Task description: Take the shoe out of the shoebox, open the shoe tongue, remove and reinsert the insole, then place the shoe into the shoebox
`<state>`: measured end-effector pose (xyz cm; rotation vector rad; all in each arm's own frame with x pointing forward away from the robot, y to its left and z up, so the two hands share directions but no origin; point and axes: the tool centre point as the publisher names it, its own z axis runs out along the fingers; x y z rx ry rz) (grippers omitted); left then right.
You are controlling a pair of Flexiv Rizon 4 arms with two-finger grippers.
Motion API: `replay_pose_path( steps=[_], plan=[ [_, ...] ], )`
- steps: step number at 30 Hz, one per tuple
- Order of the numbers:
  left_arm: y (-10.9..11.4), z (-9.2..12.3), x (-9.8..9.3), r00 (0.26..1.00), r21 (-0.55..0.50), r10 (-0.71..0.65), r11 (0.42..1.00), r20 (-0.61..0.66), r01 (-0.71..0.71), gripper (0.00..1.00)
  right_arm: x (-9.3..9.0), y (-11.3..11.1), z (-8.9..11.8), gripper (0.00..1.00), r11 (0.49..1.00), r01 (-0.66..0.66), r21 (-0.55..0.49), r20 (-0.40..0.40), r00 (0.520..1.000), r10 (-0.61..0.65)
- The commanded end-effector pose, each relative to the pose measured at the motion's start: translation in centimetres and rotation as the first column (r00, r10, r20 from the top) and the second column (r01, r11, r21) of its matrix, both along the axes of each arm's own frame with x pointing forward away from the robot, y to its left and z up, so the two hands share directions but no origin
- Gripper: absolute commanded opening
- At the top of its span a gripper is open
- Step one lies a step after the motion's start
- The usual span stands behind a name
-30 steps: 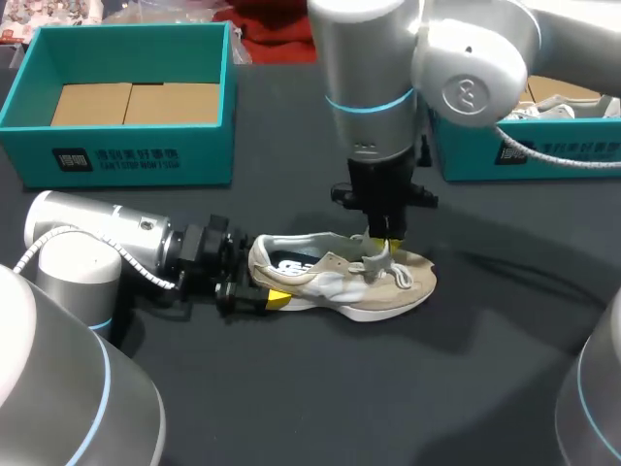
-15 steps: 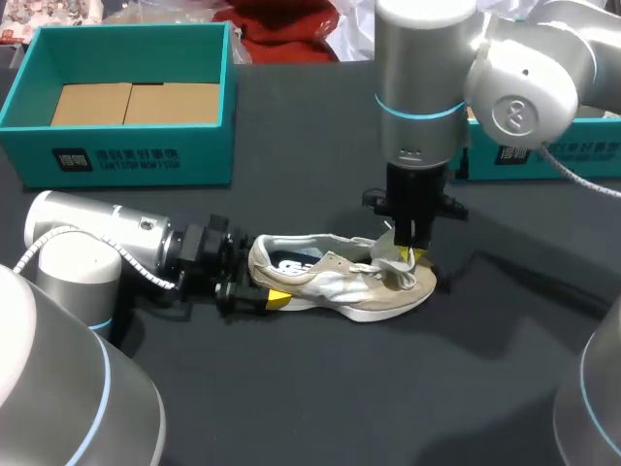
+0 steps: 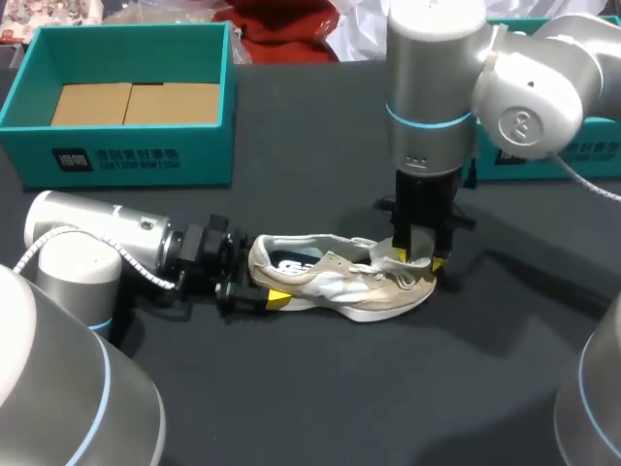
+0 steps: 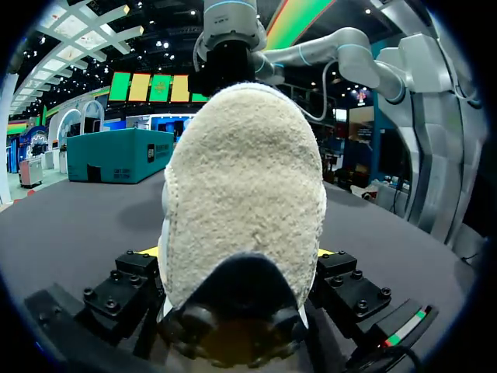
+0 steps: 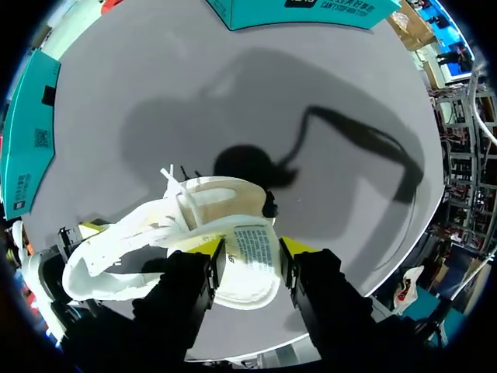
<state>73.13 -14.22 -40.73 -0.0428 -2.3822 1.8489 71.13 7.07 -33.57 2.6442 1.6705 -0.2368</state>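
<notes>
At the middle of the dark bench (image 3: pixel 320 408), well apart from the teal shoebox (image 3: pixel 126 160), the shoe (image 3: pixel 335 282) sits with the left fingers (image 3: pixel 277 297) clamped on its heel and the right fingers (image 5: pixel 190 284) clamped on its tongue (image 5: pixel 252 249). It looks light and soft-sided, so the stiffer heel suits a firm hold. The matte surface should resist sliding.
</notes>
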Motion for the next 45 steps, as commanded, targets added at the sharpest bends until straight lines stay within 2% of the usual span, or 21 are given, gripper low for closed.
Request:
replay_pose_path(
  steps=[1, 8, 11, 16, 20, 25, 30, 35, 38, 40, 43, 45],
  plan=[
    [0.1, -0.3, -0.2, 1.000, 0.000, 0.002, 1.000, 0.000, -0.002, 0.00, 0.6, 1.0, -0.7, 0.46, 0.996, 0.020, -0.082, -0.025, 0.999, -0.022],
    [0.1, -0.3, -0.2, 1.000, 0.000, 0.002, 1.000, 0.000, -0.002, 0.00, 0.9, 0.4, -1.6, 0.48, 0.976, 0.075, -0.205, -0.053, 0.995, -0.088],
    [0.1, -0.3, -0.2, 1.000, 0.000, 0.002, 1.000, 0.000, -0.002, 0.00, 0.9, -0.2, -1.1, 0.48, 0.965, 0.093, -0.245, -0.047, 0.993, -0.108],
    [0.1, -0.3, -0.2, 1.000, 0.000, 0.002, 1.000, 0.000, -0.002, 0.00, 0.3, -0.9, 1.8, 0.50, 0.946, 0.103, -0.308, 0.003, 0.994, -0.108],
    [0.1, -0.3, -0.2, 1.000, 0.000, 0.002, 1.000, 0.000, -0.002, 0.00, -0.4, -0.5, 5.4, 0.50, 0.958, 0.052, -0.283, 0.069, 0.997, -0.033],
    [0.1, -0.3, -0.2, 1.000, 0.000, 0.002, 1.000, 0.000, -0.002, 0.00, -0.6, 1.1, 9.4, 0.49, 0.966, -0.068, -0.248, 0.132, 0.986, 0.103],
    [0.1, -0.3, -0.2, 1.000, 0.000, 0.002, 1.000, 0.000, -0.002, 0.00, -0.2, 3.6, 11.7, 0.49, 0.941, -0.234, -0.244, 0.144, 0.951, 0.274],
    [0.1, -0.3, -0.2, 1.000, 0.000, 0.002, 1.000, 0.000, -0.002, 0.00, 0.2, 6.0, 13.3, 0.48, 0.884, -0.411, -0.223, 0.130, 0.886, 0.445],
    [0.1, -0.3, -0.2, 1.000, 0.000, 0.002, 1.000, 0.000, -0.002, 0.00, 0.4, 7.9, 13.8, 0.44, 0.821, -0.537, -0.195, 0.118, 0.818, 0.563],
    [0.1, -0.3, -0.2, 1.000, 0.000, 0.002, 1.000, 0.000, -0.002, 0.00, 0.6, 9.1, 13.8, 0.28, 0.776, -0.605, -0.175, 0.096, 0.774, 0.626],
    [0.1, -0.3, -0.2, 1.000, 0.000, 0.002, 1.000, 0.000, -0.002, 0.00, 0.8, 10.9, 13.6, 0.00, 0.688, -0.715, -0.121, 0.084, 0.684, 0.725],
    [0.1, -0.3, -0.2, 1.000, 0.000, 0.002, 1.000, 0.000, -0.002, 0.00, 0.7, 11.8, 13.2, 0.00, 0.622, -0.780, -0.074, 0.097, 0.615, 0.783]
  ],
)
